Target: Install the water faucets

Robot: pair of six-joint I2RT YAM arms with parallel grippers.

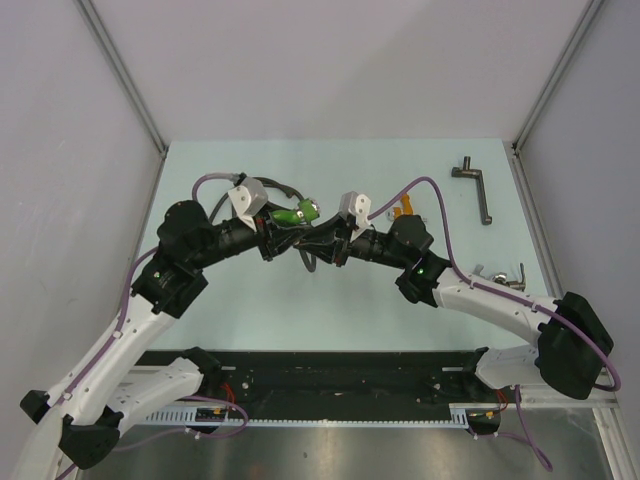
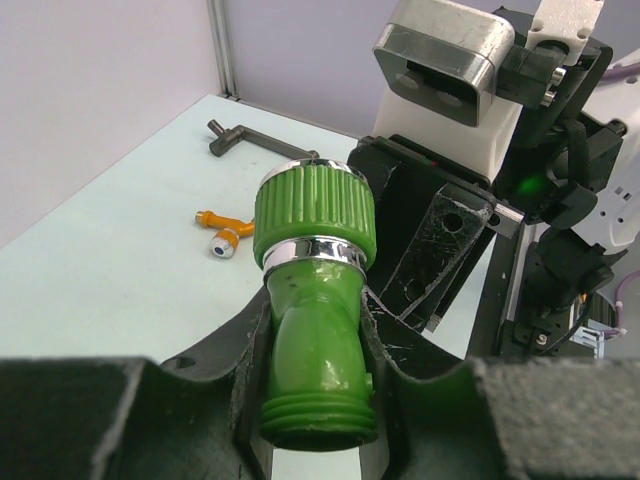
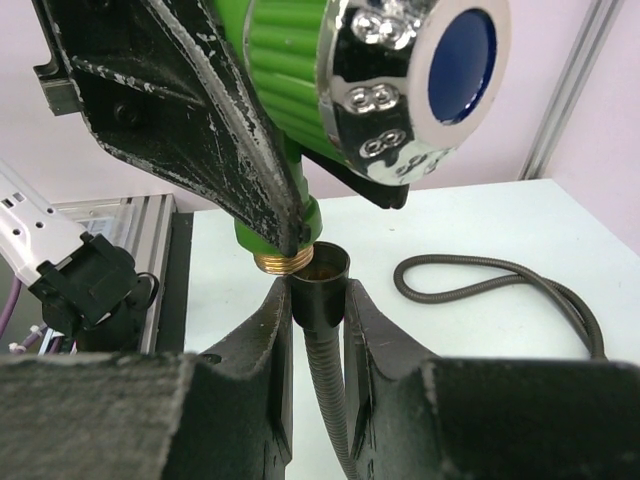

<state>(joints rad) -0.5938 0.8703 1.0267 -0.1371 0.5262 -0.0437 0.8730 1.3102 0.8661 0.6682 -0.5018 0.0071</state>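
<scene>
The pale green table [image 1: 330, 170] sits between grey walls [image 1: 60, 120] with slim metal posts [image 1: 124, 80] at the far corners. A dark metal crank [image 1: 478, 188] lies flat near the far right corner. Some small silvery parts [image 1: 503, 277] lie by the right edge. A black hose [image 3: 322, 290] is held in the right gripper with its open end up, and the rest of it loops across the tabletop.

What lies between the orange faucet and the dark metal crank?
Only bare table separates the orange faucet from the dark metal crank; the left wrist view shows it.
</scene>
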